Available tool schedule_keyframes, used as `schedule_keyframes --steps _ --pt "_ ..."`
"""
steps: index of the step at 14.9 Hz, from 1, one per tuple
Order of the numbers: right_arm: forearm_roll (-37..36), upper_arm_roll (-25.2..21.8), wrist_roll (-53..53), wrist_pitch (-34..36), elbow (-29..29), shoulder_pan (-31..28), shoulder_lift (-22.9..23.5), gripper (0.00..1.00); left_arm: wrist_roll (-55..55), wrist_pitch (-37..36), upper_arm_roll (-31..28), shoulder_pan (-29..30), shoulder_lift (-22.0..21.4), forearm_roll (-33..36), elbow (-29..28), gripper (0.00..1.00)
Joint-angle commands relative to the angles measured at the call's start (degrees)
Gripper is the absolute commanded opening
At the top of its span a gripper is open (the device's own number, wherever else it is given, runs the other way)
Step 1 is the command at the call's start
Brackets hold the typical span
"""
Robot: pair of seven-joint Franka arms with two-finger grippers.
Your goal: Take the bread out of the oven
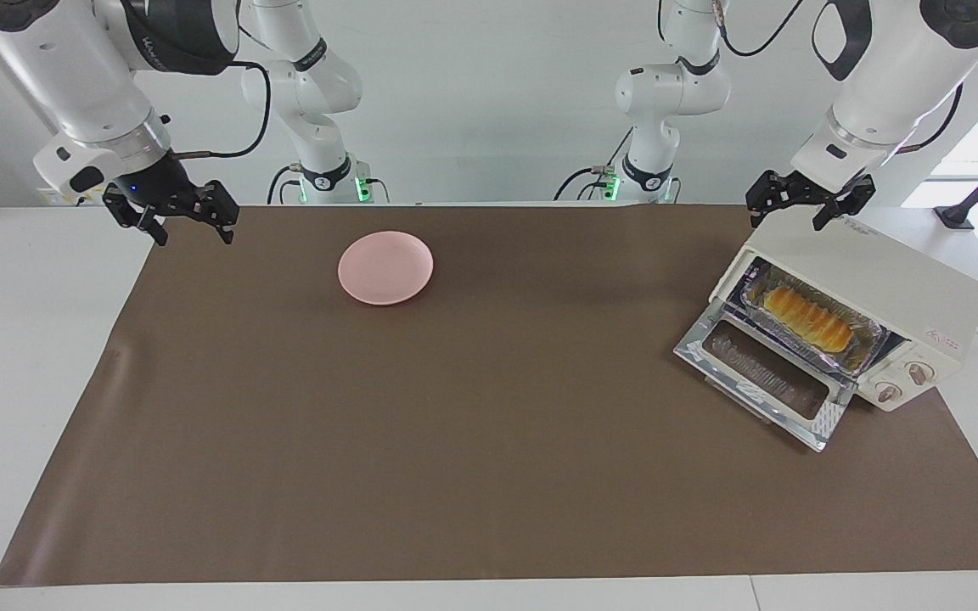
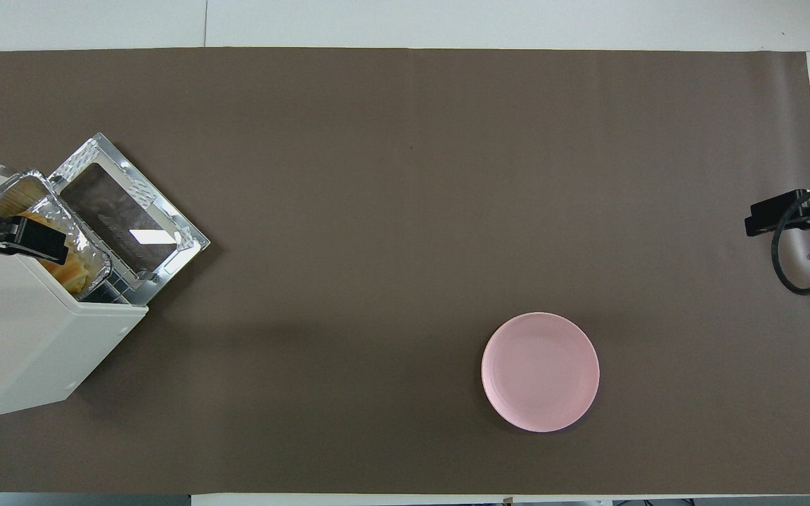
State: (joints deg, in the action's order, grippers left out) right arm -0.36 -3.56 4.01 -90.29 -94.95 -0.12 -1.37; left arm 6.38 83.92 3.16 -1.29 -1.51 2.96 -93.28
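Inside, the bread (image 1: 806, 316) is lying in its foil tray (image 1: 867, 333) within the open oven (image 1: 879, 280) (door down). Above it, the left gripper (image 1: 808, 204) is hovering, jaws spread; the right gripper (image 1: 173, 217) is waiting, also spread.

A cream-white oven (image 1: 867, 288) with a mirror-bright silver door frame holds a golden-yellow, crosswise-ridged bread (image 1: 807, 316) in a crinkled silver foil tray (image 1: 867, 346), a plain pink plate (image 1: 385, 267) lies on the flat brown mat (image 1: 455, 424), and white table (image 1: 22, 339) borders its edges.
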Motion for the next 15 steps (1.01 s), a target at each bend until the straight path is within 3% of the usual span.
schedule_keyframes --steps 1,9,12,15 --pt "-1.0 0.1 1.3 -0.1 -1.2 -0.1 -1.2 1.00 0.5 0.1 -0.4 -0.5 -1.2 -0.7 -0.9 1.00" --pt "-1.0 0.1 1.3 -0.1 -1.2 -0.1 -1.1 1.00 0.2 0.8 -0.6 -0.3 -1.4 -0.7 -1.2 1.00" --pt "-1.0 0.1 1.3 -0.1 -1.2 -0.1 -1.1 1.00 -7.8 4.5 -0.6 0.0 -1.0 -0.7 -1.3 1.00" --pt "-1.0 0.1 1.3 -0.1 -1.3 -0.1 -1.1 1.00 -13.7 4.8 -0.6 -0.5 2.7 -0.6 0.8 1.00"
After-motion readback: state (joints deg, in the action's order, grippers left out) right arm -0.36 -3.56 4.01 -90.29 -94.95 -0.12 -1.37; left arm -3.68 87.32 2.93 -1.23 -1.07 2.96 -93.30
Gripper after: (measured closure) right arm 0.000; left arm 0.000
